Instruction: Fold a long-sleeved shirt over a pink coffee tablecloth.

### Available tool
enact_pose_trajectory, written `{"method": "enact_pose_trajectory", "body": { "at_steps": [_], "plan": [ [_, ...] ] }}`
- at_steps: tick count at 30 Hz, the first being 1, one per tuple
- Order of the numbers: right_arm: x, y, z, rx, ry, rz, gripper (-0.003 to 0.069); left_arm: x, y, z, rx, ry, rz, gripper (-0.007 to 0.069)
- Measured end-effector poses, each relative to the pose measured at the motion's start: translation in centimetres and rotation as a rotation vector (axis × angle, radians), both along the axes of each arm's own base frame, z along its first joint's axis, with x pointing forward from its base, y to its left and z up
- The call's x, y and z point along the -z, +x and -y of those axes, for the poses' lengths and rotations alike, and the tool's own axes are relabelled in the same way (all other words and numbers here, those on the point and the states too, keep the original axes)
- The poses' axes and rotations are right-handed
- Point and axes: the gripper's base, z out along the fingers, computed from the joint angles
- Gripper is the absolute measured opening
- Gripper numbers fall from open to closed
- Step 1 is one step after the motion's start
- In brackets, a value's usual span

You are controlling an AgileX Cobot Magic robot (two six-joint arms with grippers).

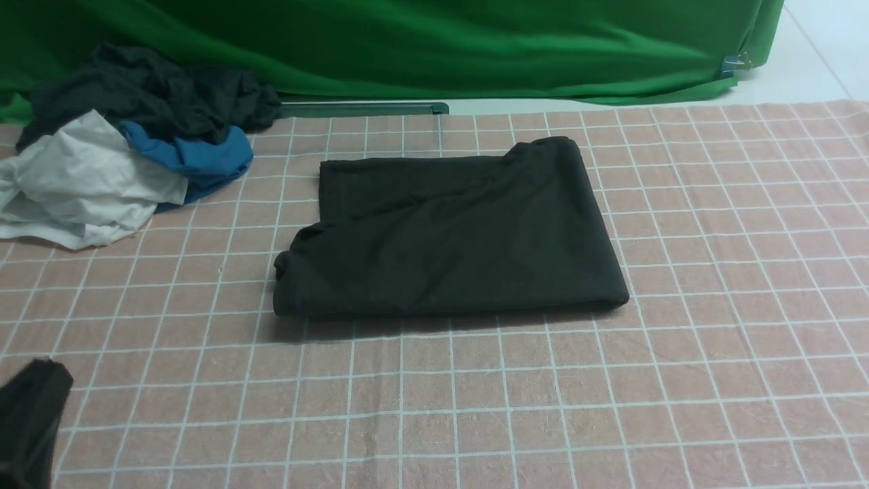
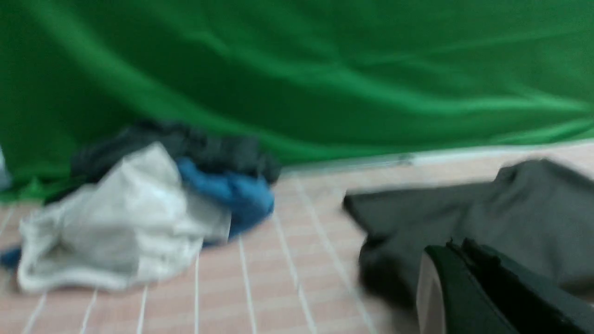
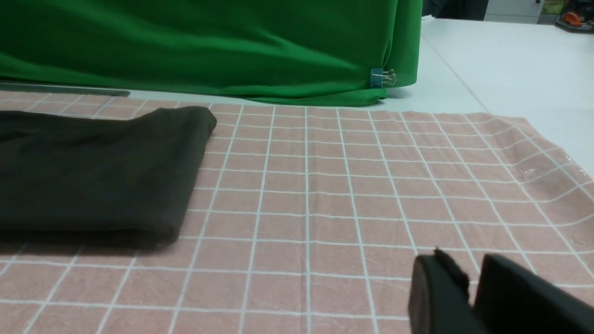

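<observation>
The long-sleeved shirt (image 1: 448, 238) lies folded into a thick black rectangle on the pink coffee tablecloth (image 1: 713, 353), near the middle. My left gripper (image 1: 37, 380) shows at the front left corner, well clear of the shirt. In the blurred left wrist view its jaws (image 2: 457, 248) are pressed together with nothing between them, and the shirt (image 2: 501, 208) is beyond them. My right gripper (image 3: 468, 266) hangs over bare tablecloth (image 3: 348, 185), right of the shirt (image 3: 93, 171). A narrow gap shows between its fingers and they hold nothing. It is out of the front view.
A heap of dark grey, blue and white garments (image 1: 129, 149) sits at the back left. The green backdrop cloth (image 1: 407, 47) hangs along the far edge, held by a binder clip (image 3: 381, 78). White tabletop (image 3: 510, 60) continues past the cloth's right edge.
</observation>
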Motion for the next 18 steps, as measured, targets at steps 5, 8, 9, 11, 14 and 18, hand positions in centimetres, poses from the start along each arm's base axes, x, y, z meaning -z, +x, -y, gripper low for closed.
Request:
{"method": "enact_pose_trajectory", "body": {
  "at_steps": [5,8,9,11,14,18],
  "plan": [
    [0.0,0.0,0.0,0.0,0.0,0.0,0.0146,0.8,-0.1,0.0,-0.004,-0.013,-0.076,0.0018],
    [0.0,0.0,0.0,0.0,0.0,0.0,0.0147,1.2,-0.1,0.1,-0.001,0.002,-0.119,0.0018],
    [0.0,0.0,0.0,0.0,0.0,0.0,0.0148,1.3,-0.1,0.1,0.0,0.006,-0.123,0.0018],
    [0.0,0.0,0.0,0.0,0.0,0.0,0.0153,1.4,-0.1,0.1,0.002,0.013,-0.133,0.0018],
    [0.0,0.0,0.0,0.0,0.0,0.0,0.016,1.4,-0.1,0.1,0.003,0.017,-0.135,0.0018],
    [0.0,0.0,0.0,0.0,0.0,0.0,0.017,1.4,-0.1,0.1,0.003,0.018,-0.134,0.0018]
  ]
}}
